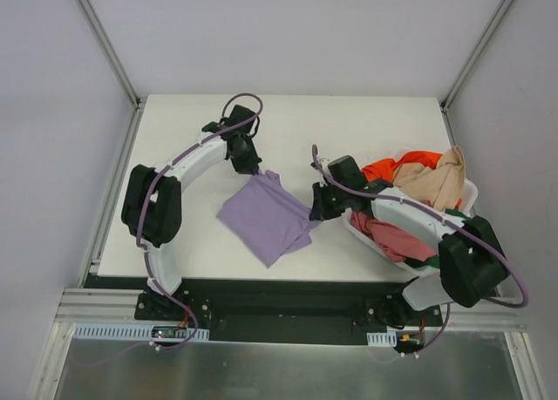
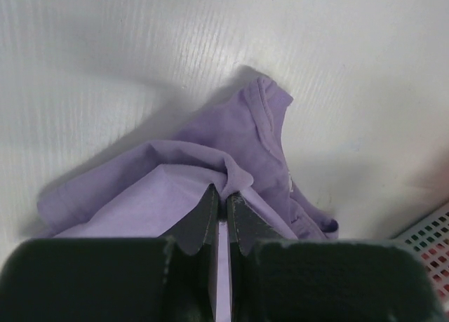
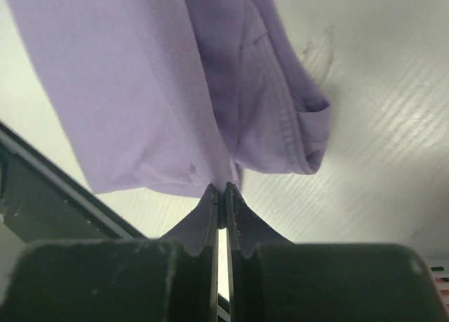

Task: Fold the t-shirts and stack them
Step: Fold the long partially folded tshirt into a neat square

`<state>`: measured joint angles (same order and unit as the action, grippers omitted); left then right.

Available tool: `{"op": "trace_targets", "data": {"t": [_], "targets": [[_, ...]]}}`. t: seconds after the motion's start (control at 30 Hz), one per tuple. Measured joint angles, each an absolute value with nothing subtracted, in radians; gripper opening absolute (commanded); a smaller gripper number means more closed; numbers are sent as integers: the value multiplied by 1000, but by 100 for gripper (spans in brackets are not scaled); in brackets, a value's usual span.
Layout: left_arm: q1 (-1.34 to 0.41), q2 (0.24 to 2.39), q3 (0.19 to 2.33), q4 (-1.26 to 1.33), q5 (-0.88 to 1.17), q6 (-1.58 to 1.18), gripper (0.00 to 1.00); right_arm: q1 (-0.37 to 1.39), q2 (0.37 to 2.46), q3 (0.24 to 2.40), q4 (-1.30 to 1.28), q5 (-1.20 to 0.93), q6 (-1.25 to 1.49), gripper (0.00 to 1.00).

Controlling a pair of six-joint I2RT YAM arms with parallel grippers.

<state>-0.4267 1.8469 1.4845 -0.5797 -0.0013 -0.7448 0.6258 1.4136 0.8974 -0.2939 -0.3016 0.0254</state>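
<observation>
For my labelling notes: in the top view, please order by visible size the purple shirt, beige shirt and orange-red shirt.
Largest: purple shirt.
Then: beige shirt.
Smallest: orange-red shirt, partly covered by the beige one. These last two look close, so their order is unsure.

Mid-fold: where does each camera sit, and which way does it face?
Top: above and behind the arms, looking down on the table; both arms show.
Left wrist: mounted there, facing along the left claw, shut on the purple shirt.
Right wrist: mounted there, facing along the right claw, shut on it too.
Shared: that shirt.
</observation>
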Motion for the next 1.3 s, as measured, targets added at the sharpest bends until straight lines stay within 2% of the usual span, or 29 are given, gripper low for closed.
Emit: {"op": "trace_targets", "data": {"t": [0.07,0.13,0.17,0.2,0.23,0.5,0.8,1.03,1.3], "targets": [[-427,1882,1504,-579,2,-735,19,621,1458,917,-304,-277,25,21],[-427,1914,1522,-579,0,-714,51,616,1494,947,-334,-244,22,29],[-425,1928,1531,-574,-4,-703,67,613,1508,962,-359,-227,19,42],[-421,1939,1540,-566,-5,-691,85,612,1518,978,-383,-212,17,65],[-417,1944,1546,-559,-6,-684,99,610,1526,993,-405,-197,17,95],[-393,1895,1544,-537,36,-639,99,620,1501,1068,-469,-205,2,96],[-392,1745,1336,-449,196,-635,99,707,1457,1047,-324,-387,96,96],[-392,1733,1075,-403,200,-667,99,727,1650,1077,-268,-389,135,96],[-405,1487,816,-320,206,-775,99,691,1884,1253,-315,-319,120,96]]}}
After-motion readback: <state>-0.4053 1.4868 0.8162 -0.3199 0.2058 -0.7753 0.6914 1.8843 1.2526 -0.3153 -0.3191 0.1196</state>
